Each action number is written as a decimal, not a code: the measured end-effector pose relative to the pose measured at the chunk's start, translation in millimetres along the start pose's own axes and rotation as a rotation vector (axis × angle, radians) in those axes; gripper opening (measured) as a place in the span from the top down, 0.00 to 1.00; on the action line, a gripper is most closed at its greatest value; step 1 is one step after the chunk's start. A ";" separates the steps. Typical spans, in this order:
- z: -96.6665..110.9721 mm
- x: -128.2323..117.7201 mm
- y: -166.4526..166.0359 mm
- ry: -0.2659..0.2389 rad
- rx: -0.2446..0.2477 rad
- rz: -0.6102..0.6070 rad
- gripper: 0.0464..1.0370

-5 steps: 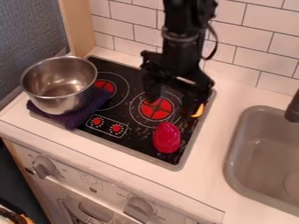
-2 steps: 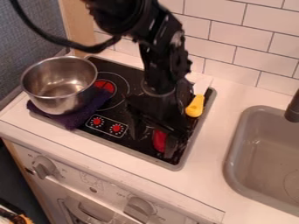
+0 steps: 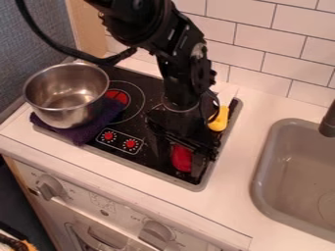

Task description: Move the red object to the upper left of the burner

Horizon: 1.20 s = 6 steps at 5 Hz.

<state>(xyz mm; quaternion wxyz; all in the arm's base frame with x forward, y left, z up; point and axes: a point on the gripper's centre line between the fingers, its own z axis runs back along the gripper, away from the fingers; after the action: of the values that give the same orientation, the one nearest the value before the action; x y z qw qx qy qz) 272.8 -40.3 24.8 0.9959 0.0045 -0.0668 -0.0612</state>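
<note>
On the front right part of the black cooktop (image 3: 151, 164), as seen in the camera view, lies the red object (image 3: 181, 161), partly covered by the gripper (image 3: 184, 156) above it. The arm (image 3: 180, 59) enters from the top edge and slants down across the cooktop, its dark cable (image 3: 55, 45) looping to the left. Whether the gripper is wide, narrow or closed around the red object cannot be told. Much of the right-hand burner is hidden beneath the arm.

To the left, a second burner (image 3: 118, 96) shows a red centre within thin pale rings. A steel pot (image 3: 65, 110) rests on a folded purple cloth (image 3: 83, 133) at the left side of the cooktop. Near the right edge, a yellow object (image 3: 219, 120) lies just beside the arm.

Markings: two red dials (image 3: 120, 139) are printed inside a pale outline at the front of the cooktop, each ringed by tiny marks too small to make out. Below the counter (image 3: 226, 206), the white control panel (image 3: 124, 219) bears two grey knobs (image 3: 156, 233), with faint printed marks near them and between them; these are also too small to make out.

At the right, a grey sink (image 3: 264, 171) is set into the counter, with part of a dark faucet (image 3: 329, 121) at its far side. White tiles (image 3: 258, 81) with dark joints line the wall behind.
</note>
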 end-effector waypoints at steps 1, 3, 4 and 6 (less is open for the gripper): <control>-1.3 10.3 -0.4 -0.007 -0.008 0.006 0.04; -8.3 14.6 -2.8 0.028 -0.009 -0.001 0.30; -3.4 13.8 -3.5 0.068 -0.006 -0.032 0.30; 70.6 61.1 46.6 -0.038 0.056 0.074 0.30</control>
<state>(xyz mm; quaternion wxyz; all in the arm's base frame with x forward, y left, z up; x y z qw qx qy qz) 329.1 -1.7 103.7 0.9955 0.0289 -0.0873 -0.0224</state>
